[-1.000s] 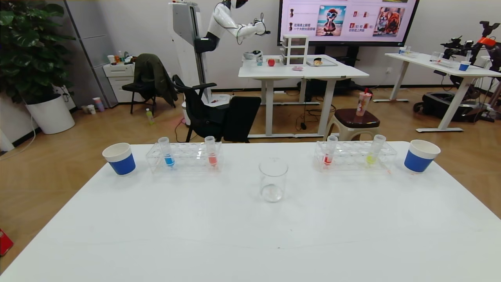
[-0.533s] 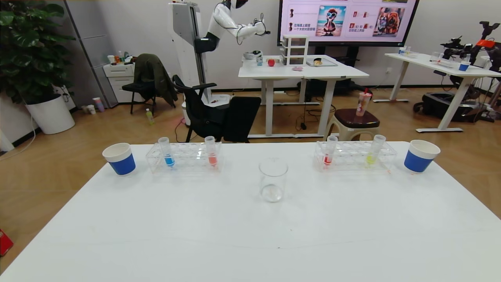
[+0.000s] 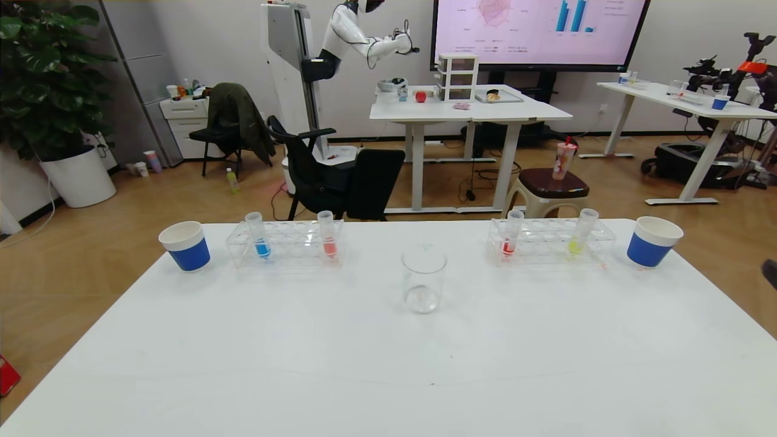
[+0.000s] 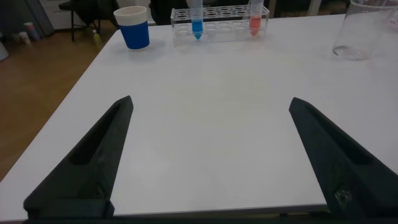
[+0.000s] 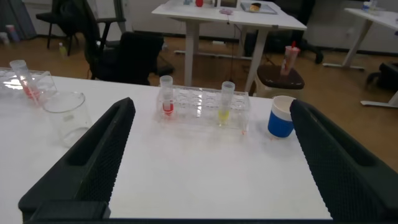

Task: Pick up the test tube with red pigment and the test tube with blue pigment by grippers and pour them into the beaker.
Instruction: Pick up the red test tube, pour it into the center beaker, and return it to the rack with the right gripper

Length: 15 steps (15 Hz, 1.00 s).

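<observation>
The beaker (image 3: 424, 285) stands empty at the table's middle. The test tube with blue pigment (image 3: 260, 237) stands in the left rack (image 3: 285, 243), beside a salmon-orange tube (image 3: 328, 235). The test tube with red pigment (image 3: 511, 234) stands in the right rack (image 3: 549, 243), with a yellow-green tube (image 3: 581, 233). My left gripper (image 4: 211, 101) is open and empty over the near left of the table, far from the blue tube (image 4: 197, 18). My right gripper (image 5: 212, 104) is open and empty, short of the red tube (image 5: 166, 96). Only a dark tip of the right arm (image 3: 771, 272) shows in the head view.
A blue paper cup (image 3: 186, 246) stands left of the left rack, another (image 3: 652, 241) right of the right rack. The white table (image 3: 388, 364) is bare in front of the beaker. Chairs, desks and a wall screen lie beyond the far edge.
A dark part of the right arm has come into the head view at the right edge. The wall screen shows a different slide. The tubes and beaker have not moved.
</observation>
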Each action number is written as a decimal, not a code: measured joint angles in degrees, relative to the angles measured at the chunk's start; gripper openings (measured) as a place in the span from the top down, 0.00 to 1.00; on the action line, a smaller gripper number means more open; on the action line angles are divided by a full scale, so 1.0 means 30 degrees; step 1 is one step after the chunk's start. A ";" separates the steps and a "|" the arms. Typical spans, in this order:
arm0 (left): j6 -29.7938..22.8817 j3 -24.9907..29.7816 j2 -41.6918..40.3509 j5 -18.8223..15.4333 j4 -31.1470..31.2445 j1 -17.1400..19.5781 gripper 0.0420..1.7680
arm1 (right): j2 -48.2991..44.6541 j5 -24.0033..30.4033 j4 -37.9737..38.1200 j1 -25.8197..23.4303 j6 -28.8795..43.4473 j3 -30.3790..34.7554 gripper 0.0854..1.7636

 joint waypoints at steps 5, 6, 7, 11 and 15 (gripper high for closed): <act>0.0008 0.0000 0.0000 0.0000 0.0000 0.0000 0.01 | 0.8050 0.0248 -0.4100 0.1065 0.0081 -0.2446 0.02; 0.0000 0.0000 0.0000 0.0000 0.0000 0.0000 0.01 | 0.9557 0.0309 -0.5193 0.1369 0.0130 -0.2678 0.02; 0.0000 0.0000 0.0000 0.0000 0.0000 0.0000 0.01 | 1.0821 0.0345 -0.6343 0.1634 0.0191 -0.2832 0.02; 0.0000 0.0000 0.0000 0.0008 0.0008 0.0000 0.01 | 1.6380 0.0211 -1.1569 0.2349 0.0305 -0.3263 0.02; 0.0008 0.0000 0.0000 0.0008 0.0000 0.0000 0.01 | 2.1382 0.0020 -1.6246 0.2580 0.0305 -0.3751 0.02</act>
